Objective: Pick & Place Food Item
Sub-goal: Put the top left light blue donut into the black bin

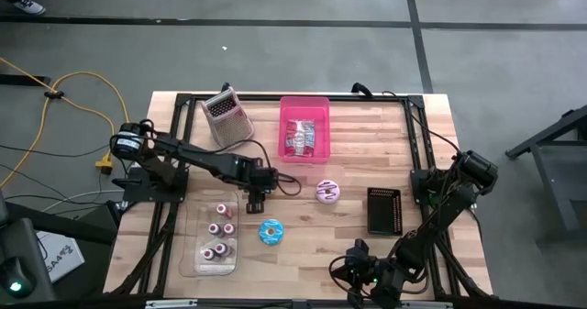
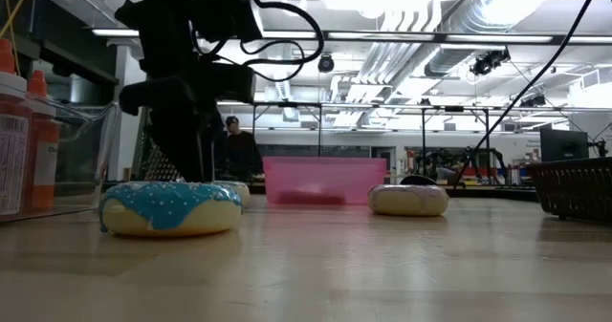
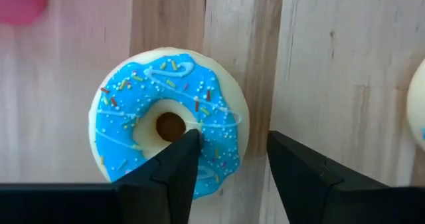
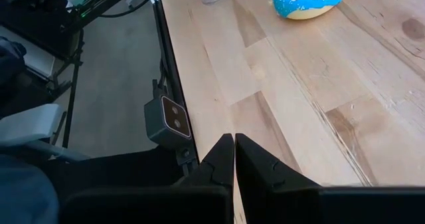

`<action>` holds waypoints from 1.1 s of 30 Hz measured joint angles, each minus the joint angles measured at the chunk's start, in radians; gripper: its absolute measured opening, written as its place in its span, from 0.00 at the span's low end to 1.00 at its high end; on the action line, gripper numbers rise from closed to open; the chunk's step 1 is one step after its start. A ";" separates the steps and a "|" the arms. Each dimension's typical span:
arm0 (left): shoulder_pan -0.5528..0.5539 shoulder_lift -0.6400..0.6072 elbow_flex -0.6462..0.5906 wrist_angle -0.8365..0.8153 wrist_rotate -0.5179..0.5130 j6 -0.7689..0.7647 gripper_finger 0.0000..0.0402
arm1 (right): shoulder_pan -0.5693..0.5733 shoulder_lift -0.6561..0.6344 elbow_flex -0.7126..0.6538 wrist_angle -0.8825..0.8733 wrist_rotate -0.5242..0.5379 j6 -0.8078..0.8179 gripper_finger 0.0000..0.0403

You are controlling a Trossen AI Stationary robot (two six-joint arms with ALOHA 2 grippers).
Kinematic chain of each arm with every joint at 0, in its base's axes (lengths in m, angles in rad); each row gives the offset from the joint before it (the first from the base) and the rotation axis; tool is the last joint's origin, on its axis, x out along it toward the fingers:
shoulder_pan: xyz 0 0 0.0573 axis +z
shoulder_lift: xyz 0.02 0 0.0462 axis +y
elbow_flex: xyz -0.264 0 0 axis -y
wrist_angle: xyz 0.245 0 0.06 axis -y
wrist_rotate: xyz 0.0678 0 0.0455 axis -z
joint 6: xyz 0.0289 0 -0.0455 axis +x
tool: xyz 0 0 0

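Note:
A blue-iced donut (image 1: 271, 232) with sprinkles lies flat on the wooden table (image 1: 367, 144), near its middle. My left gripper (image 1: 255, 202) hovers just to the donut's far left, pointing steeply down. In the left wrist view it stands open (image 3: 232, 141) over one side of the donut (image 3: 169, 124), without visible touch. A pink-iced donut (image 1: 327, 192) lies flat to the right. The pink bin (image 1: 304, 126) stands at the far middle. My right gripper (image 4: 234, 151) is shut and holds nothing, at the table's near edge.
A metal grater (image 1: 227, 116) stands left of the pink bin. A clear tray (image 1: 215, 236) with several small bottles lies at the near left. At the right sits a black basket (image 1: 385, 210). Bare wood lies between the donuts and the basket.

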 joint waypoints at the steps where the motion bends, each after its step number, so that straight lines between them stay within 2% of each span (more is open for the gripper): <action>1: -0.005 0.000 0.000 0.000 -0.016 0.007 0.43 | 0.000 0.000 0.000 0.000 0.000 0.000 0.00; 8: -0.026 0.000 0.000 0.000 -0.103 0.018 0.43 | 0.000 0.000 0.000 0.000 0.000 0.000 0.00; 33: -0.036 0.029 -0.020 0.020 -0.105 0.027 0.43 | 0.000 0.000 0.000 0.024 -0.017 -0.003 0.00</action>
